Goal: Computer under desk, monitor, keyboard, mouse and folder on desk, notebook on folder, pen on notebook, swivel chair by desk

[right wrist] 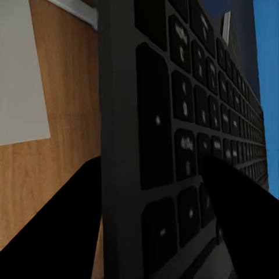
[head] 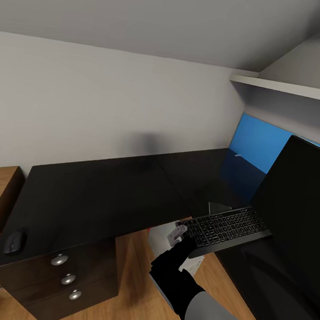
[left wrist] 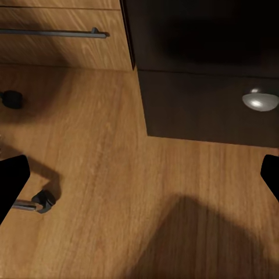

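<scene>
From the head camera, the slim black full-size keyboard with pale key lettering sits at the inner edge of the long black L-shaped tabletop, right in front of the wide black flat monitor, and the right pincer has it by its near left end, which overhangs the wooden floor. The keyboard's long axis runs away from that pincer, up and to the right toward the monitor, so I'd guess whatever slide or shift comes next goes along that line with the right arm, since it's the one already on it. The small black palm-sized mouse is way off at the far left corner of the tabletop, above the silver-knobbed drawers, well apart from the keyboard. In the left wrist camera the left pincer is spread wide with nothing in it, hanging over bare floor just beside a black drawer front with a silver knob, so it's nowhere near the keyboard. The right wrist camera confirms the grip: one dark finger below the keyboard's end and one across the keys, clamped on it, with the key rows stretching straight away from the camera toward the blue back panel.
</scene>
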